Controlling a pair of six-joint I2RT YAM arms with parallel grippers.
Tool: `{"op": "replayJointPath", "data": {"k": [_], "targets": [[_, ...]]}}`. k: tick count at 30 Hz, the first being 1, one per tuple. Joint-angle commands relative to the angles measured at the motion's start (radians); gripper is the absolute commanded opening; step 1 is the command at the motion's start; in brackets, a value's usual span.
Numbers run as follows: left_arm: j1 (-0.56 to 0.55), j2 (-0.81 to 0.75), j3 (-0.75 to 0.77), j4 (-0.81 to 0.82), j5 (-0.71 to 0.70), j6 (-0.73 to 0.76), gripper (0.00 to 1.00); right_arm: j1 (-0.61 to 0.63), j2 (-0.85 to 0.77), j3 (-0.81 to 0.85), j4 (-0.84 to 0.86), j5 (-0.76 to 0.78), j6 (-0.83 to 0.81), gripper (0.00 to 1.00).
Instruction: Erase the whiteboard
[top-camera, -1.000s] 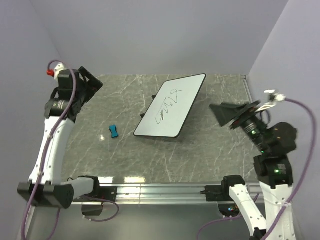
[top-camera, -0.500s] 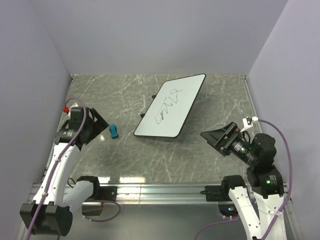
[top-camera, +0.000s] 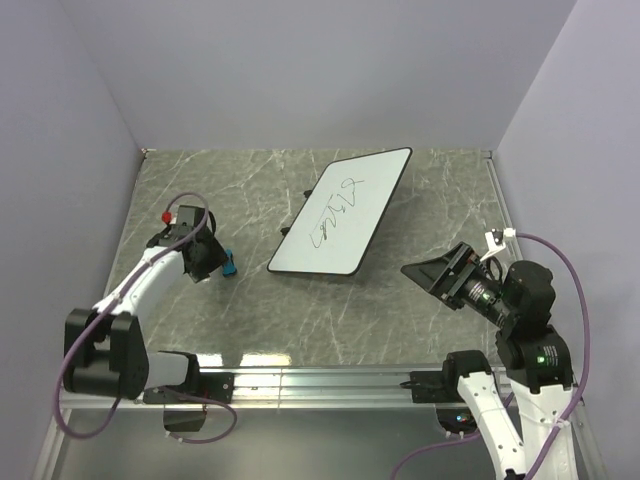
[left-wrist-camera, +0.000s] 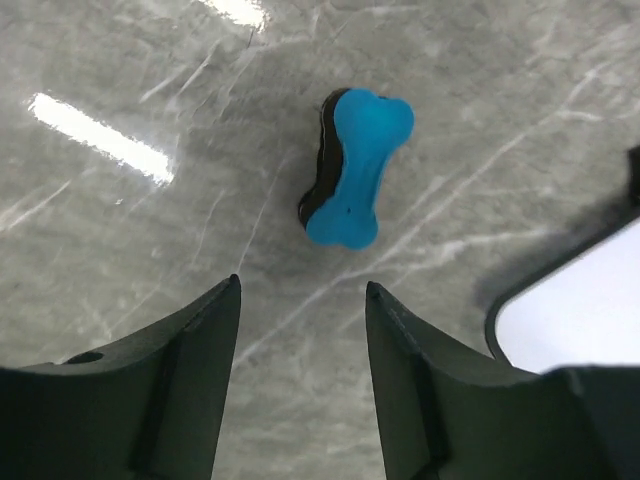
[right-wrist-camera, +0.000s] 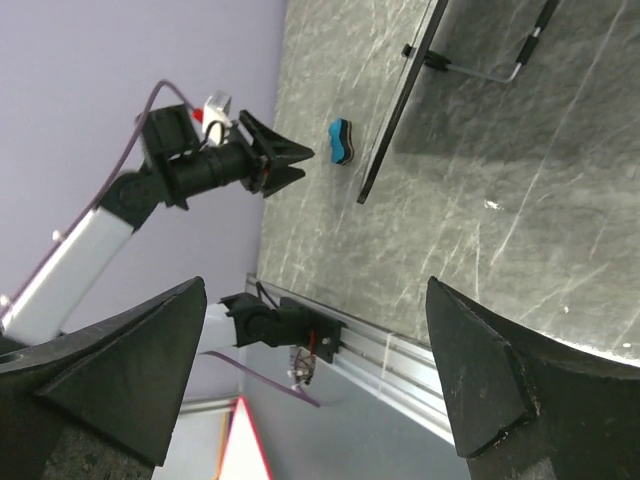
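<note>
The whiteboard (top-camera: 343, 215) sits mid-counter toward the far wall, propped at a slant on a thin wire stand, as I line up my left gripper (left-wrist-camera: 302, 300) on the blue bone-shaped eraser (left-wrist-camera: 352, 168) lying just left of the board's near corner. The left jaws are spread wide and empty, and the eraser sits on the marble-patterned counter (top-camera: 400, 310) just beyond their tips. My right gripper (top-camera: 425, 272) hangs off to the board's right, its jaws also wide and holding nothing. I judge the board to be stiff, light and slick-faced. Perched on that stand, it would likely skid or fold back under a hard wipe, so I would brace it by the thin black rim at the right edge, not by the face. The eraser looks like a small, light moulded grip with a dark pad along one side, and its narrow waist is the natural pinch point. Dark looping handwriting runs up the board's middle, but I cannot make out a word. No brand or label shows.
</note>
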Motion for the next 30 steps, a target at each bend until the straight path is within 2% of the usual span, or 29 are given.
{"op": "replayJointPath", "data": {"k": [1,6,9,14,18,20,27,29,30], "targets": [[-0.007,0.08,0.034,0.103,-0.002,0.045,0.57,0.003,0.002,0.029,0.037,0.009,-0.052,0.96],[-0.013,0.172,0.087,0.131,-0.02,0.064,0.64,0.003,0.046,0.055,0.011,0.026,-0.101,0.96],[-0.022,0.226,0.103,0.154,-0.02,0.076,0.73,0.004,0.058,0.062,0.011,0.038,-0.112,0.96],[-0.039,0.276,0.12,0.184,-0.026,0.087,0.73,0.003,0.081,0.057,0.017,0.051,-0.124,0.96],[-0.042,0.325,0.129,0.189,-0.034,0.093,0.62,0.001,0.098,0.045,0.047,0.058,-0.116,0.96],[-0.042,0.336,0.12,0.201,-0.028,0.093,0.54,0.003,0.114,0.046,0.06,0.057,-0.118,0.96],[-0.041,0.391,0.11,0.229,-0.019,0.105,0.43,0.001,0.198,0.082,0.147,0.031,-0.119,0.96],[-0.039,0.405,0.106,0.241,-0.009,0.11,0.33,0.003,0.253,0.1,0.179,-0.004,-0.115,0.96],[-0.038,0.411,0.107,0.244,0.003,0.115,0.21,0.003,0.273,0.109,0.214,-0.017,-0.104,0.96]]}}
